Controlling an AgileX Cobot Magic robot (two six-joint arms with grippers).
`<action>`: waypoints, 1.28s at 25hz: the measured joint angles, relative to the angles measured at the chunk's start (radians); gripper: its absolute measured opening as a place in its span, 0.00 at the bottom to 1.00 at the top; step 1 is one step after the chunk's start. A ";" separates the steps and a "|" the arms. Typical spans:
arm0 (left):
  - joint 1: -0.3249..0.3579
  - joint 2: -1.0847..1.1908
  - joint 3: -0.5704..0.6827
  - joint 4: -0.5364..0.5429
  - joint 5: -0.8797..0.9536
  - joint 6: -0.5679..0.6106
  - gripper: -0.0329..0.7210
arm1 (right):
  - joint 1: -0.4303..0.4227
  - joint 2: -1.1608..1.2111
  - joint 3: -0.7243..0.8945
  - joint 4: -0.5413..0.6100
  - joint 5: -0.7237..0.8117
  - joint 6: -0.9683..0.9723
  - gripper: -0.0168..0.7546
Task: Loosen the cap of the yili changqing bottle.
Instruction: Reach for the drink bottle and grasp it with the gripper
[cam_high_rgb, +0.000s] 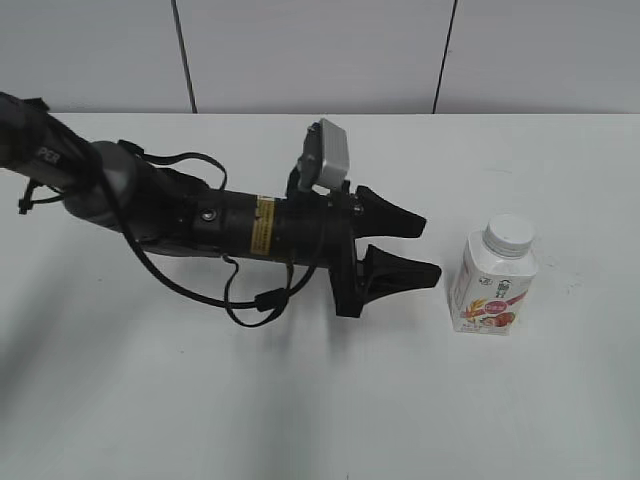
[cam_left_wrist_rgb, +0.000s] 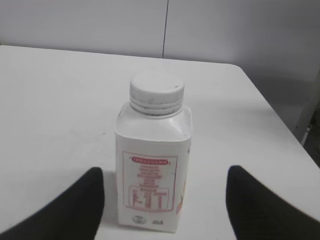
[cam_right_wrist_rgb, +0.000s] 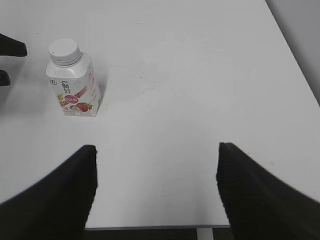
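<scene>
The yili changqing bottle stands upright on the white table at the right, with its white cap on its neck. My left gripper is open, lying low with its fingertips pointing at the bottle from the left, a short gap away. In the left wrist view the bottle stands between and beyond the open fingers, cap on top. My right gripper is open and empty above the table's near edge; the bottle and cap show at its upper left.
The white table ends at a grey panelled wall behind. The table's front edge and right edge show in the wrist views. The left arm with its cables stretches across the table from the left.
</scene>
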 joint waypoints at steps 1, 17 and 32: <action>-0.011 0.006 -0.016 -0.002 0.007 0.000 0.67 | 0.000 0.000 0.000 0.000 0.000 0.000 0.78; -0.080 0.129 -0.164 -0.097 0.089 -0.019 0.69 | 0.000 0.000 0.000 0.000 0.000 0.000 0.78; -0.138 0.129 -0.164 -0.130 0.141 -0.019 0.82 | 0.000 0.000 0.000 0.000 0.000 0.000 0.78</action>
